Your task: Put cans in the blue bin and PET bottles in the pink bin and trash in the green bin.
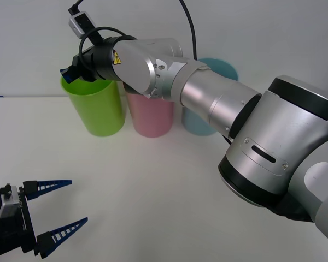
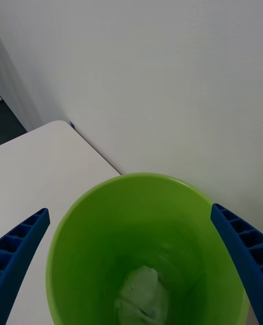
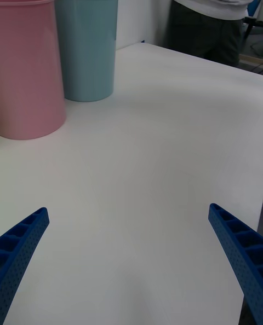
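Three bins stood in a row at the back of the white surface [image 1: 153, 180], one of each colour: the green bin [image 1: 95, 109] on the robot's left, the pink bin [image 1: 149, 117] in the middle and the blue bin [image 1: 208, 123] on the right, the pink one touching or nearly touching its neighbours. One piece of trash [image 2: 143, 297] was there to count, a whitish crumpled wad of film, and it lay at the bottom of the green bin, down inside the lime walls! The right tool [image 1: 76, 71] hung directly over that bin's mouth at the rim, released, its two blue ribbed fingers [image 2: 22, 248] spread wide to either side of the opening and gripping nothing. The right arm stretched across in front of the pink and blue bins, hiding much of both. From the left wrist view, the insides of the pink and blue bins could not be made out. The left tool [image 1: 63, 210] sat low over the near left corner of the surface, well apart from the bins, also released and holding nothing.
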Tool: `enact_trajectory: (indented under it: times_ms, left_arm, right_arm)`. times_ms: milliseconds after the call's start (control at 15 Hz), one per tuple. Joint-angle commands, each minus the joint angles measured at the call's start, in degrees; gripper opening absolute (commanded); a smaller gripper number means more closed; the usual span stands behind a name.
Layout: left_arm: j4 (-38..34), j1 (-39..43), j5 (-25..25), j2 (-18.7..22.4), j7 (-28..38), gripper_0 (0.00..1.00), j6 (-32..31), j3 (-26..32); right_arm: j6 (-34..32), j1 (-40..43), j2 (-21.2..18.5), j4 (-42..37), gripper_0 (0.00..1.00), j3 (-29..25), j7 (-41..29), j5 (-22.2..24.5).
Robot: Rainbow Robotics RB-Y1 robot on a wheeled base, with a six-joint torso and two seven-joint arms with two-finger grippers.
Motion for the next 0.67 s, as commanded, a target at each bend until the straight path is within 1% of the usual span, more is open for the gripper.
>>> enact_trajectory:
  times_ms: [67,267,333,400,533,667]
  left_arm:
    - [0.0,0.0,0.0,0.0,0.0,1.0,0.0,0.0]
    - [0.0,0.0,0.0,0.0,0.0,1.0,0.0,0.0]
    - [0.0,0.0,0.0,0.0,0.0,1.0,0.0,0.0]
    - [0.0,0.0,0.0,0.0,0.0,1.0,0.0,0.0]
    - [0.0,0.0,0.0,0.0,0.0,1.0,0.0,0.0]
    - [0.0,0.0,0.0,0.0,0.0,1.0,0.0,0.0]
  right_arm:
    - [-0.01,0.01,-0.01,0.01,0.99,-0.1,0.01,-0.18]
    - [-0.19,0.01,-0.27,-0.52,0.99,-1.51,2.21,-1.33]
    - [-1.77,0.01,-0.89,-1.92,1.0,-3.09,3.18,-2.03]
    - [-3.88,0.18,-2.38,-4.21,1.0,-4.49,4.06,-4.14]
    - [-6.25,2.29,-7.3,-12.21,1.0,-4.76,4.32,-7.3]
    - [-7.75,7.39,-13.63,-23.9,1.0,-5.11,4.32,-9.94]
